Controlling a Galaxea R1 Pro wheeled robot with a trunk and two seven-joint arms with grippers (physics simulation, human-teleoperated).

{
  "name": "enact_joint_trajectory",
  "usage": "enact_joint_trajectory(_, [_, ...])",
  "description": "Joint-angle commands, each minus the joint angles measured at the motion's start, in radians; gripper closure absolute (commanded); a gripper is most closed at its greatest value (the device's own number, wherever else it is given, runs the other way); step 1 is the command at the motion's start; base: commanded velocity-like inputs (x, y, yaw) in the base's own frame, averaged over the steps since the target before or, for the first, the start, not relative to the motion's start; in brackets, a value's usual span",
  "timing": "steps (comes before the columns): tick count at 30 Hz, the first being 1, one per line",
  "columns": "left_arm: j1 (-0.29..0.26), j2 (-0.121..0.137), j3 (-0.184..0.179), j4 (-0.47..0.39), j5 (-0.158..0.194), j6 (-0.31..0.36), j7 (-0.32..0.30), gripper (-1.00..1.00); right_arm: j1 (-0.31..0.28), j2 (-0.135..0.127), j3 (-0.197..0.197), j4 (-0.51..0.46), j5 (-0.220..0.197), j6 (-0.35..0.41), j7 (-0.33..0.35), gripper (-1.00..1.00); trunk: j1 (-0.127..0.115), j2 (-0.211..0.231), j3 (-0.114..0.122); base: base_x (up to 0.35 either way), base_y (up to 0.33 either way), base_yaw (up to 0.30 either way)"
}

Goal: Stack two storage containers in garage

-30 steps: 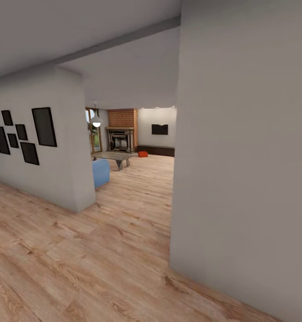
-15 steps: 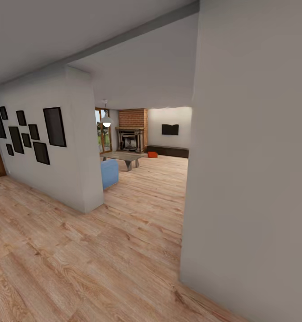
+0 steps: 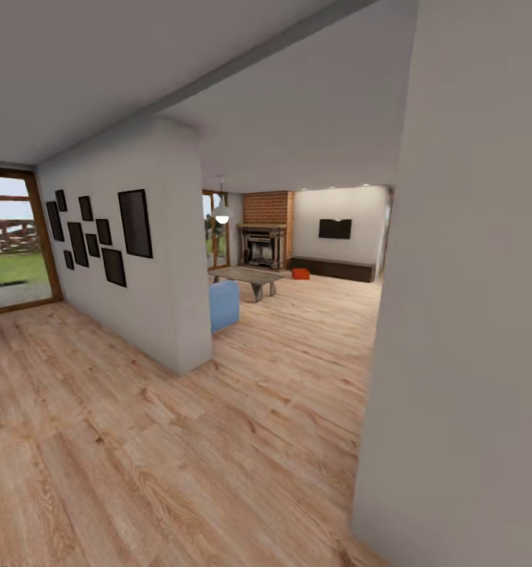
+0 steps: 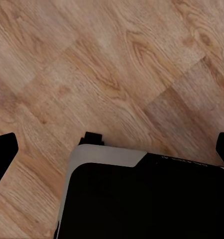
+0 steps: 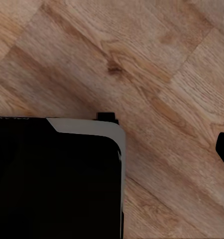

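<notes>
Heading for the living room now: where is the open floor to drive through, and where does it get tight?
The widest bare wood floor runs between the picture wall and the near grey wall, leading on toward the orange container. It gets crowded by the blue seat and the low table beyond the partition's corner.

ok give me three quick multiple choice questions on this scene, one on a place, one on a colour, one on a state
1. Where does the orange-red box sit?
A. on the low table
B. on the wood floor by the dark bench
C. on the blue chair

2. What colour is the chair beside the wall with the frames?
A. blue
B. green
C. black

3. The hanging lamp is:
A. lying on the floor
B. dark
C. lit

B: it rests on the planks before the bench.
A: its side is blue.
C: its globe glows white.
</notes>
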Motion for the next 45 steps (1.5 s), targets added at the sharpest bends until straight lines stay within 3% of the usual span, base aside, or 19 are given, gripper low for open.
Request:
enact_joint_trajectory(1, [0.0, 0.0, 0.003, 0.0, 0.01, 0.004, 0.001, -1.0, -0.001, 0.0, 0.008, 0.003, -0.009, -0.006, 0.0, -1.0, 0.001, 0.0, 0.0, 0.323, 0.0, 0.268])
enact_joint_trajectory(23, [0.0, 0.0, 0.003, 0.0, 0.01, 0.005, 0.001, -1.0, -0.001, 0.0, 0.008, 0.003, -0.009, -0.006, 0.0, -1.0, 0.001, 0.0, 0.0, 0.323, 0.0, 0.263])
enact_joint_trajectory(45, [0.0, -0.001, 0.003, 0.0, 0.01, 0.002, 0.009, -1.0, -0.001, 0.002, 0.009, 0.003, -0.007, -0.006, 0.0, -1.0, 0.001, 0.0, 0.0, 0.323, 0.0, 0.014])
